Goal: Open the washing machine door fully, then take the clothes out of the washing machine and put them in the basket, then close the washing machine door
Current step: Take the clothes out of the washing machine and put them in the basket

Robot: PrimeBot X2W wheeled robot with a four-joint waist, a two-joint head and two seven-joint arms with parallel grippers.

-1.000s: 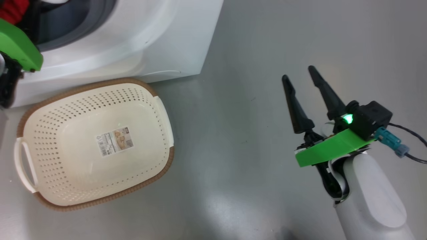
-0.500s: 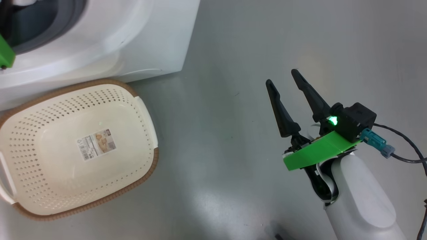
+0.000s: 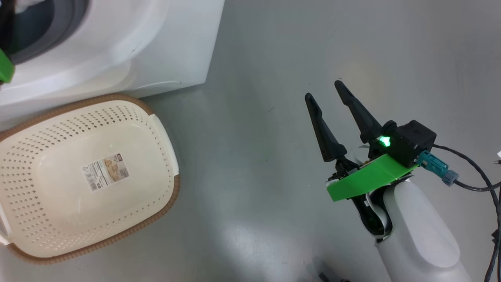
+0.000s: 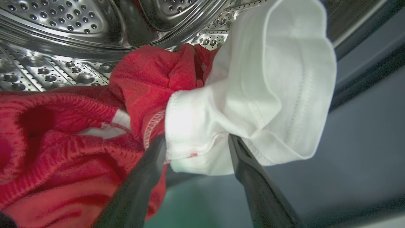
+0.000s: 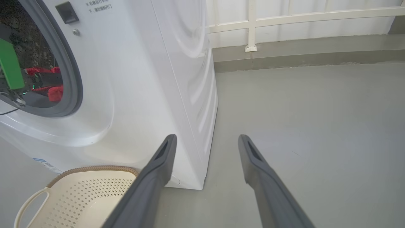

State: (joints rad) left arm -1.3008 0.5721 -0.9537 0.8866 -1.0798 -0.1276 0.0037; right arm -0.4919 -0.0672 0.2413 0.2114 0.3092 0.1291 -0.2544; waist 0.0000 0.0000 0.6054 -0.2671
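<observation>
Two long dark fingers of the right gripper stand spread with nothing between them at the centre right of the head view, pointing up and slightly left over grey floor. That floor lies open between the gripper and the basket at the lower left. The basket sits mouth up, its long axis running from lower left to upper right, a sticker on its bottom. Its upper rim lies just beside the base of the washing machine, which fills the upper left corner. In the right wrist view the machine's front corner edge drops to the floor near the centre. To its right, open floor runs back to a low kerb and a white railing along the top. The left gripper reaches into the steel drum. Its jaws are spread wide, and the hem of a white cloth hangs between the fingertips. Red clothes are heaped at the left of that view, against the left finger. A grey rubber ring edges the drum mouth.
</observation>
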